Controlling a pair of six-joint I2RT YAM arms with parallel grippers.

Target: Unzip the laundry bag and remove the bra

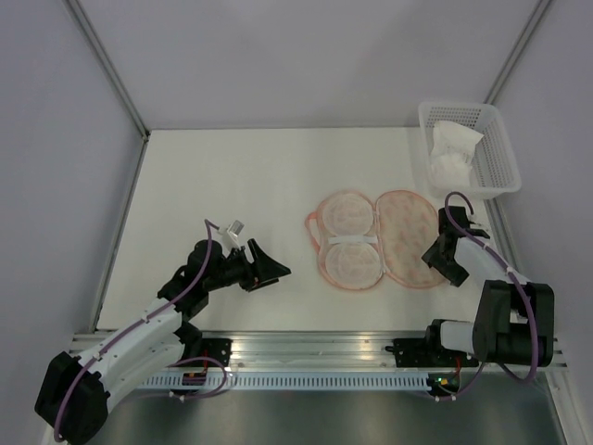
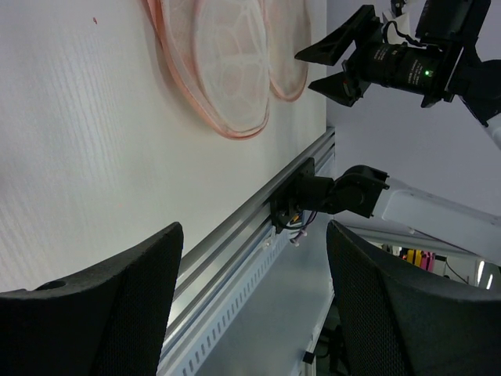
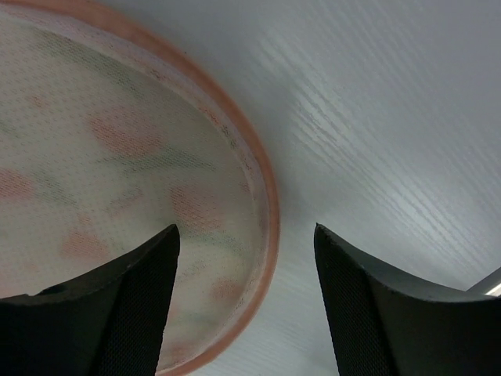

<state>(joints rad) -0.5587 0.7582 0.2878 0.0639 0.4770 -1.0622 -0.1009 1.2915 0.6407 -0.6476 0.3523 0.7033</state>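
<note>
The laundry bag (image 1: 380, 243) lies unzipped and splayed flat on the surface (image 1: 232, 176). A white garment, apparently the bra (image 1: 454, 148), sits in the basket (image 1: 498, 153) at the far right. Both arms' jaws stand apart, empty; little seems left.

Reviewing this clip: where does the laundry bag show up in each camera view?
Top external: laundry bag lies opened flat, right of the table centre.
Left wrist: upper middle, cut by the top edge.
Right wrist: fills the left side.
Shared landmark: its pink rim.
</note>
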